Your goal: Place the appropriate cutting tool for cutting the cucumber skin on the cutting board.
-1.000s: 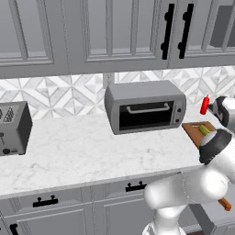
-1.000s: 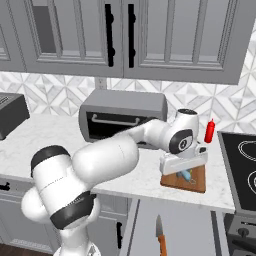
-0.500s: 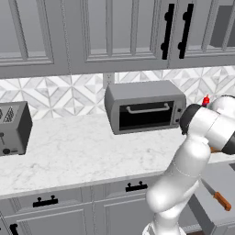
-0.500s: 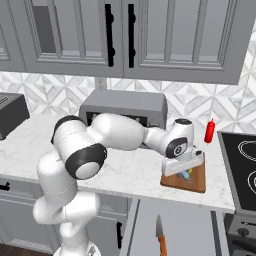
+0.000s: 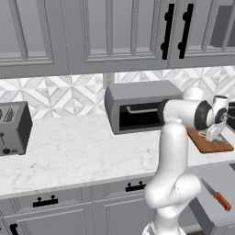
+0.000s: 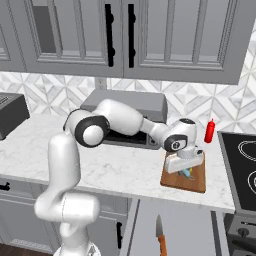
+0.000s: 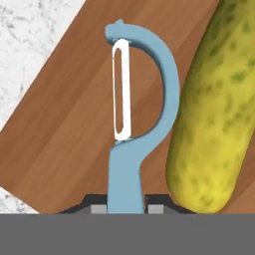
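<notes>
Your tool is closed on the handle of a light-blue Y-shaped peeler, holding it over the flat rectangular brown wooden cutting board at the right end of the white marble bench. Just beside the peeler's head lies the slim yellow-green cucumber, resting on the board.

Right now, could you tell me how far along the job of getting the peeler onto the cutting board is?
Nearly done. The hand is shut on the blue peeler and has it over the cutting board, right beside the cucumber. Whether the peeler already rests on the wood I cannot tell. Left: release it and pull back. The orange-handled knife lies below the counter's front edge, away from the hand.
</notes>
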Available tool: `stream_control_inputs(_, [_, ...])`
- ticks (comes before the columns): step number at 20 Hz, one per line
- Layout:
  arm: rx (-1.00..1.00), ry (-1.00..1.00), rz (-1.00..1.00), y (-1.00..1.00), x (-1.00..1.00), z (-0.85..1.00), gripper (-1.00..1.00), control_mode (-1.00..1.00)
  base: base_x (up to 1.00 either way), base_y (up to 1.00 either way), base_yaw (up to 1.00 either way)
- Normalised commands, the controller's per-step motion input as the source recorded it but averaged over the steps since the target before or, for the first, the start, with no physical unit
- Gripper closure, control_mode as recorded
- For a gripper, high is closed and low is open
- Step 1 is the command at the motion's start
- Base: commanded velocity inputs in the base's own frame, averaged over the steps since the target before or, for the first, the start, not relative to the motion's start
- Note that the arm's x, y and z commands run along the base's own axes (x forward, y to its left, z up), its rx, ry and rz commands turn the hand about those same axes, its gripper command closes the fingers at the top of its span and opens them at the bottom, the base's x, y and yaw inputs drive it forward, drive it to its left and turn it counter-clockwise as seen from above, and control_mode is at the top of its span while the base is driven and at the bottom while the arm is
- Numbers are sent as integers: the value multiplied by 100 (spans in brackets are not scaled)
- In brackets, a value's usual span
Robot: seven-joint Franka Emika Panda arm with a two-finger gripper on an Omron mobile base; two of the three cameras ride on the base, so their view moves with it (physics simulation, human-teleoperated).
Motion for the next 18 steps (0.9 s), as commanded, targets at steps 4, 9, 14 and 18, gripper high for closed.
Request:
stream_control_inputs(4, [1, 5, 0, -6, 26, -24, 100, -100, 0, 0, 0])
stream_control_inputs(9, [0, 1, 0, 0, 2, -60, 100, -100, 0, 0, 0])
stream_control_inputs(14, [0, 0, 0, 16, -41, -31, -100, -100, 0, 0, 0])
stream_control_inputs(18, [0, 0, 0, 23, -67, 32, -100, -100, 0, 0, 0])
